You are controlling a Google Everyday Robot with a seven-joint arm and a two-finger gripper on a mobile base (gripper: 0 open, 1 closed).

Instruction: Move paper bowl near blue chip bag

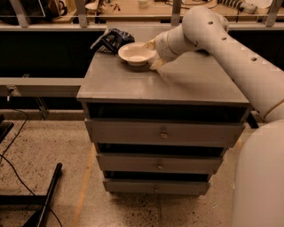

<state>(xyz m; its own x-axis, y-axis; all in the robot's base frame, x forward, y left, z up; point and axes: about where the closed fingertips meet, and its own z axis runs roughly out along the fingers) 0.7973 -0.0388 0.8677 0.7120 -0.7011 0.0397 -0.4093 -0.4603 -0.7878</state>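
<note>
The paper bowl (136, 53), cream with a flared rim, sits on the grey cabinet top (177, 84) near its back left corner. The blue chip bag (112, 39) lies just behind and left of the bowl, almost touching it. My gripper (153, 55) is at the bowl's right rim, low over the top. Its two yellowish fingertips (156, 64) are spread apart beside the rim. The white arm reaches in from the right.
The grey cabinet has three drawers (163, 133) facing me. A black shelf and a workbench (133, 11) run behind it. A grey rail (40, 86) joins on the left. Black cables and a stand leg (46, 199) lie on the speckled floor at the left.
</note>
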